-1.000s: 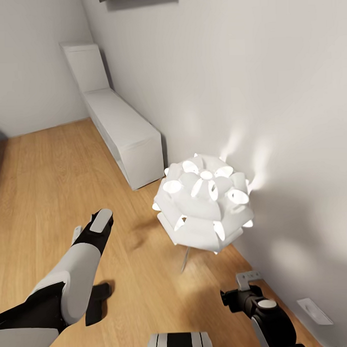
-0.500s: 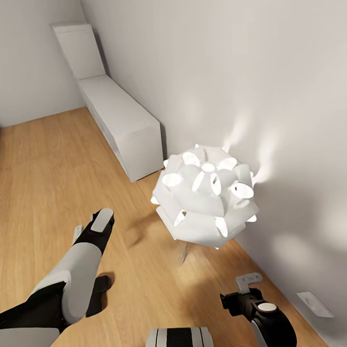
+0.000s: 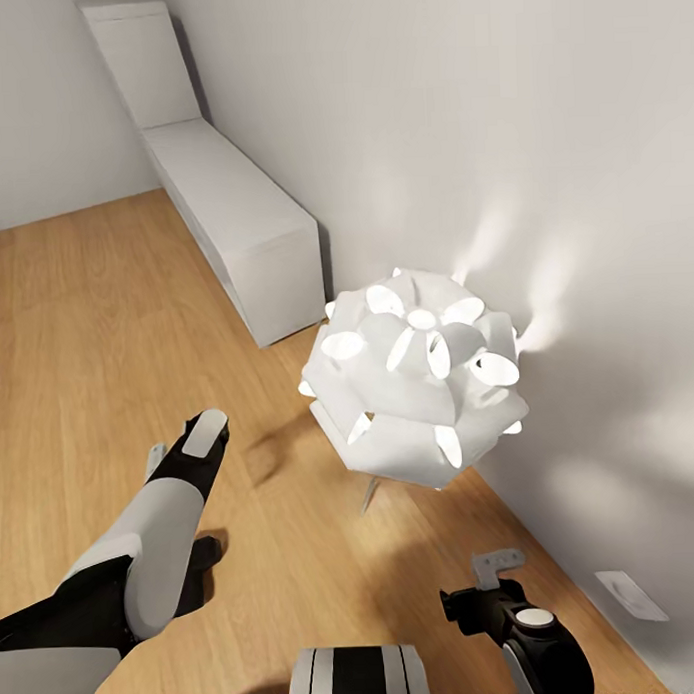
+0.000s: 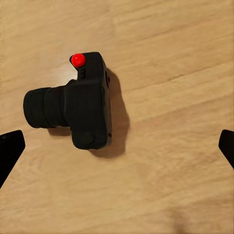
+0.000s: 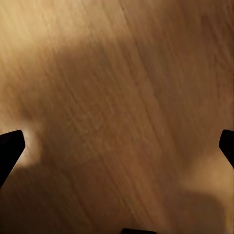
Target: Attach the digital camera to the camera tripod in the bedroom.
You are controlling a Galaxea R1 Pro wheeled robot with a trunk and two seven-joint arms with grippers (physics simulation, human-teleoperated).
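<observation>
Lying on the floor, the camera is sitting left of centre, ahead of the left gripper's spread fingers; the right gripper's fingers are hanging spread too.

One digital camera lies on the wooden floor, with one round red button on its top and one lens barrel sticking out of its body. One lit white petal floor lamp stands beside the wall. One long white low cabinet runs along that wall, with one taller white unit at its far end. Two robot arms show, a left claw and a right claw. One small white plate sits low on the wall.
</observation>
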